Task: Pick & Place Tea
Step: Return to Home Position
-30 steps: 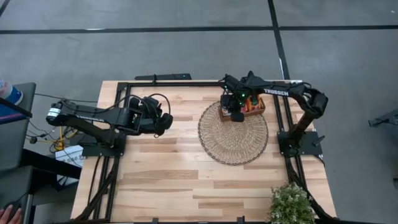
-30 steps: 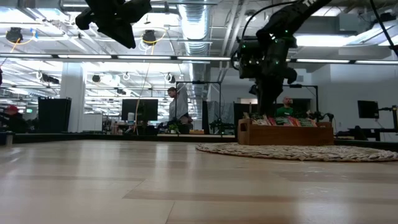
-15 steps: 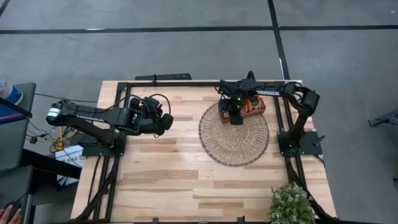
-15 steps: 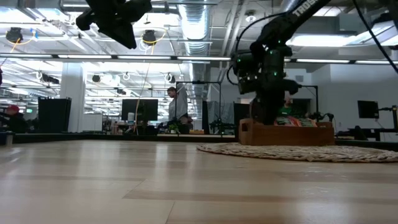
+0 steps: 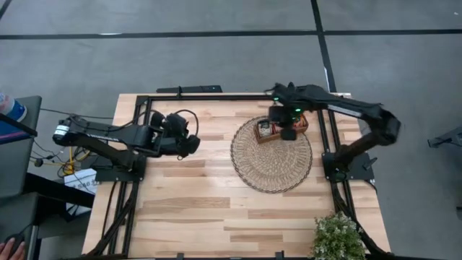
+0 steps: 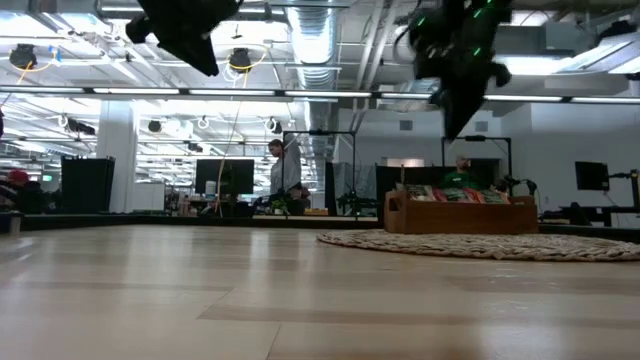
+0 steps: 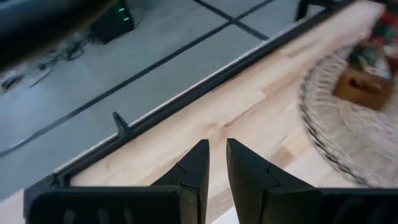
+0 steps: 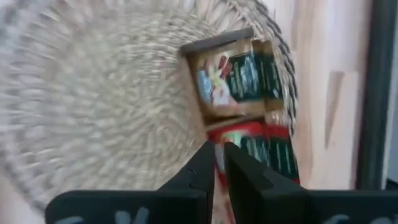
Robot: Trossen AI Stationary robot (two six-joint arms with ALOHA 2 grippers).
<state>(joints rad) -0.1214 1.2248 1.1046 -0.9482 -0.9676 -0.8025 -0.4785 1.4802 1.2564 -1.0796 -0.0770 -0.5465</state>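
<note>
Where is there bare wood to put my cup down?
The widest bare wood runs from the wicker mat to the edge of the table by the potted plant. A narrower strip lies between the left pincer and the mat. It is crowded on the mat's other side, where the right pincer hangs over the wooden tray of tea.

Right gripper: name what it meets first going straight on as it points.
Likely the red tea sachets in the oblong wooden tray, ahead of the right gripper; depth is unclear. The left gripper hovers apart.
</note>
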